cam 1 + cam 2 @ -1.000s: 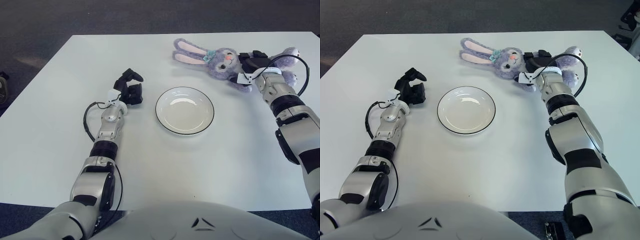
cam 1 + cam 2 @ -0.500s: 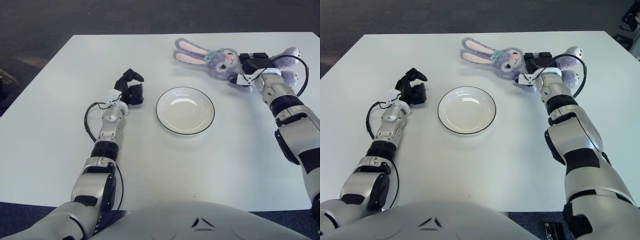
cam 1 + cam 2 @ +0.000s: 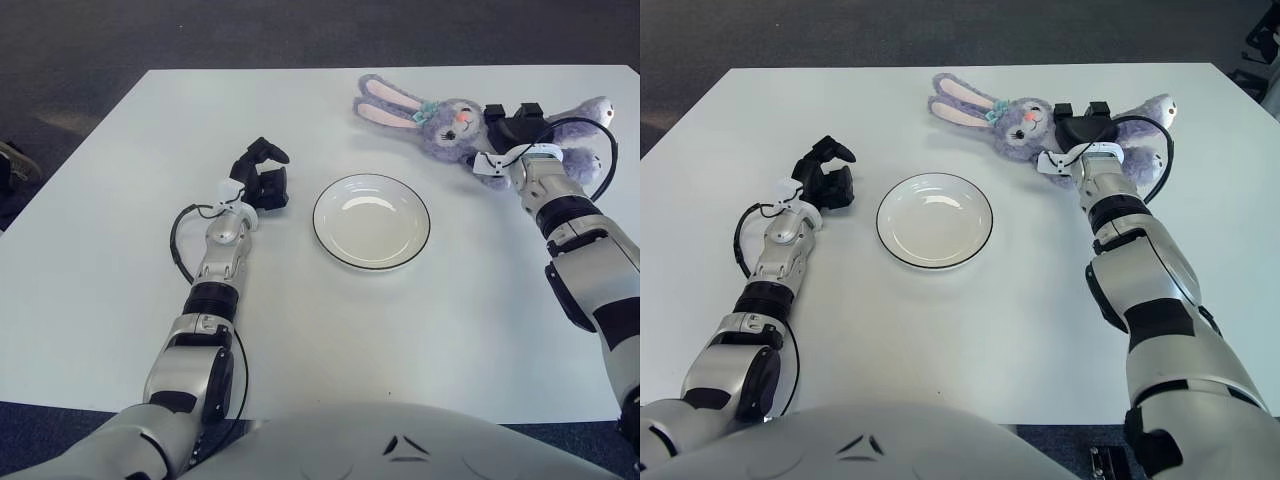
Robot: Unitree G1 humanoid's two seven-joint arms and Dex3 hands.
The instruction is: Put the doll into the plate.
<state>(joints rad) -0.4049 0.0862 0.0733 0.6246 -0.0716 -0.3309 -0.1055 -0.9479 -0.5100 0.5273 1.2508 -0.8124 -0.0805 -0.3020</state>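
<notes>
On the white worktop (image 3: pixel 120 330), nearest the robot, both forearms reach forward from the grey torso at the bottom edge. The left hand (image 3: pixel 262 180) shows just to the left of the plate (image 3: pixel 371 221), its dark fingers curled in loosely and holding nothing; whether it touches the worktop cannot be told. The plate, white with a thin dark rim, sits near the middle of the worktop with nothing in it. Beyond it and to the right, the right hand (image 3: pixel 1083 128) lies over the middle of the doll (image 3: pixel 1025 122), its black fingers closed around the body. The doll is a purple plush rabbit lying on its back at the far right of the worktop, well apart from the plate, with its long pink-lined ears pointing left and its legs stretching right past the hand. A black cable loops beside the right wrist.
</notes>
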